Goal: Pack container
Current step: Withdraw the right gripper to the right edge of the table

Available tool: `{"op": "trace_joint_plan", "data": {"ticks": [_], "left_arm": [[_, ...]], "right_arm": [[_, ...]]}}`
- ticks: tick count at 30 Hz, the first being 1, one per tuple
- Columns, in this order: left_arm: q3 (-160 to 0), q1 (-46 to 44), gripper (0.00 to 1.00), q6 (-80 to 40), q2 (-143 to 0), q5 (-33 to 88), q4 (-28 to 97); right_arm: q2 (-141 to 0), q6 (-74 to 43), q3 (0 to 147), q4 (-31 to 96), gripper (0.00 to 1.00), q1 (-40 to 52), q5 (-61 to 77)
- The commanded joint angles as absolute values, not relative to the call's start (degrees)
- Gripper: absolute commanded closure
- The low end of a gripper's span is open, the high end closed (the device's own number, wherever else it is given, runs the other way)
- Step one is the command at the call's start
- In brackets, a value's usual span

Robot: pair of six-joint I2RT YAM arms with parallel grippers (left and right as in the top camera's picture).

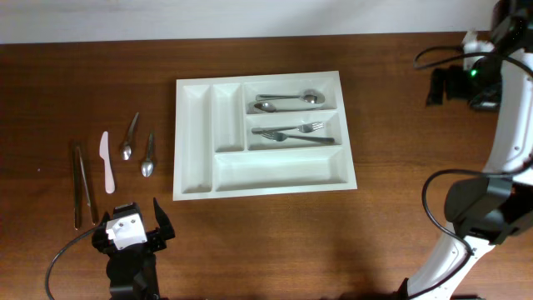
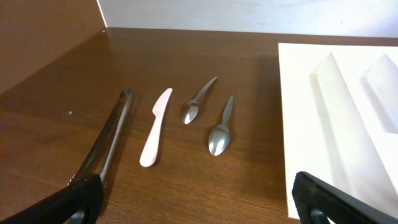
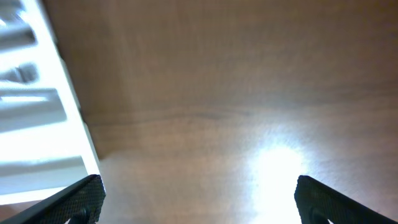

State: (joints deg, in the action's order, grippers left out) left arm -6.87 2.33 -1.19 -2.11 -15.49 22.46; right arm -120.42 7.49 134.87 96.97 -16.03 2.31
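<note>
- My left gripper (image 2: 199, 206) and right gripper (image 3: 199, 200) both hang released, grasping nothing.
- The container (image 1: 196, 188) sits mid-table, 2 of its 5 compartments holding cutlery.
- Risk: the pink knife (image 1: 107, 162) lies flat beside 2 spoons (image 1: 148, 158); a wide pinch could skid it or knock them.

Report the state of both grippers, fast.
Left gripper: open, holding nothing.
Right gripper: open, holding nothing.
</note>
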Motion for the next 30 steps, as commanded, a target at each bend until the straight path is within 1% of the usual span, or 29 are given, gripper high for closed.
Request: {"op": "trace_joint_plan", "data": {"ticks": [1,5,8,9,12,16,17,21,27,30], "left_arm": [[-6.8,2.5,0.01,-1.7,-2.1,-16.3,22.8],[-6.8,2.5,0.01,-1.7,-2.1,-16.3,22.8],[-6.8,2.5,0.01,-1.7,-2.1,-16.3,22.8],[-6.8,2.5,0.01,-1.7,-2.1,-16.3,22.8],[-6.8,2.5,0.01,-1.7,-2.1,-16.3,22.8],[-6.8,2.5,0.01,-1.7,-2.1,-16.3,22.8],[-6.8,2.5,0.01,-1.7,-2.1,-16.3,22.8],[-6.8,2.5,0.01,-1.7,-2.1,-16.3,22.8],[-6.8,2.5,0.01,-1.7,-2.1,-16.3,22.8],[-6.8,2.5,0.01,-1.8,-2.1,-15.8,22.8]], "right_arm": [[-120.7,6.6,131.5,96.7,0.01,-15.7,0.8],[-120.7,6.2,130.4,96.9,0.01,-15.7,0.1],[-119.8,-0.7,130.1,97.4,0.01,-15.7,-6.5],[-119.2,-0.9,129.8,97.4,0.02,-15.7,-7.0],[-113.6,-0.8,126.9,97.4,0.01,-15.6,-5.8],[-105.4,2.4,123.1,97.3,0.01,-15.7,0.5],[-101.4,4.4,120.8,97.3,0.01,-15.6,3.4],[-94.9,6.2,115.2,95.0,0.01,-15.7,3.9],[-94.1,10.0,109.6,89.2,0.01,-15.8,4.4],[-95.2,15.4,106.9,84.9,0.01,-15.9,4.3]]}}
